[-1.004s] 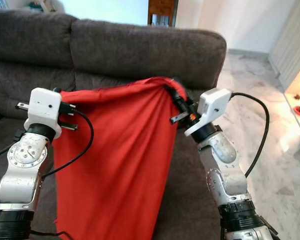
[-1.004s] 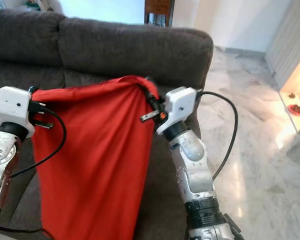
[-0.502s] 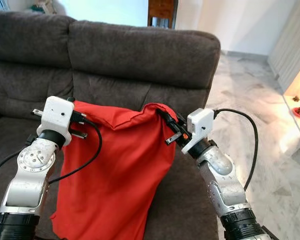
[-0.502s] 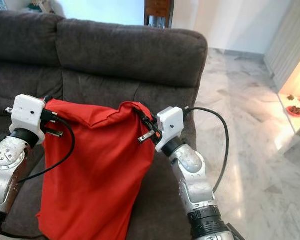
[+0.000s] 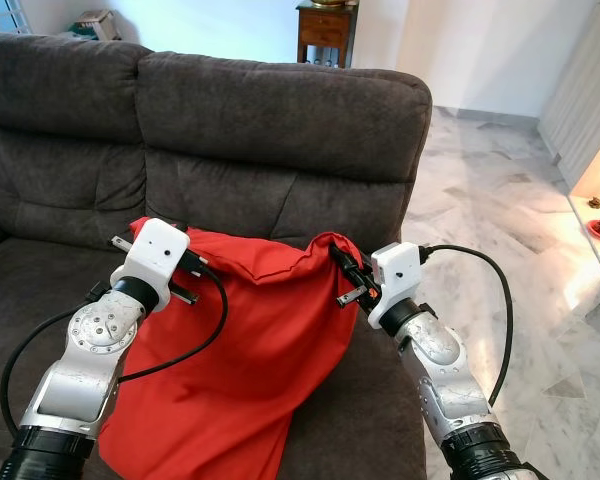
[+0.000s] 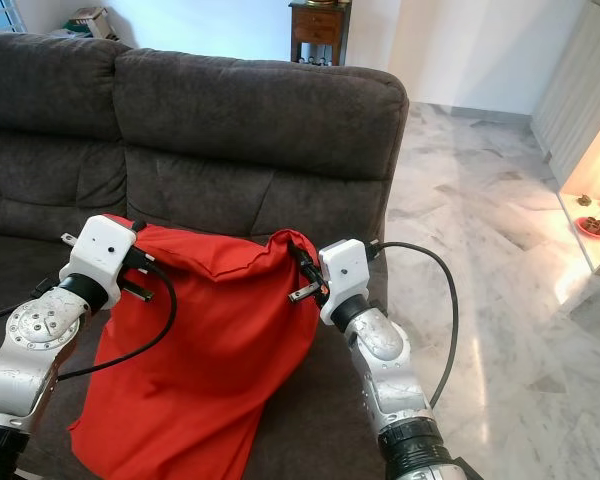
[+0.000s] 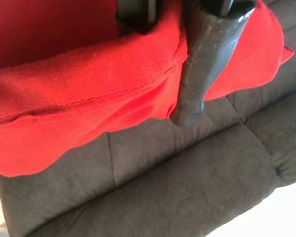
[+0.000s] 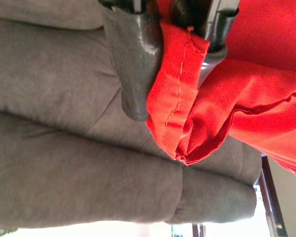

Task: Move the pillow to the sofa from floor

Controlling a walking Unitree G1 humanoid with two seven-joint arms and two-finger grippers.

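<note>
We hold both arms raised forward, left gripper and right gripper each clamped on cloth, level with each other.

From my seat at the controls, the two head cameras look forward and down from above both silver arms onto a dark grey fabric sofa, with pale marble floor to the robot's right. They share nearly the same scene, the right eye shifted slightly sideways. Each wrist camera sits very close behind its own black fingers, looking along them at the soft red fabric pillow and the sofa cushions beyond, which the head views also cover.
</note>
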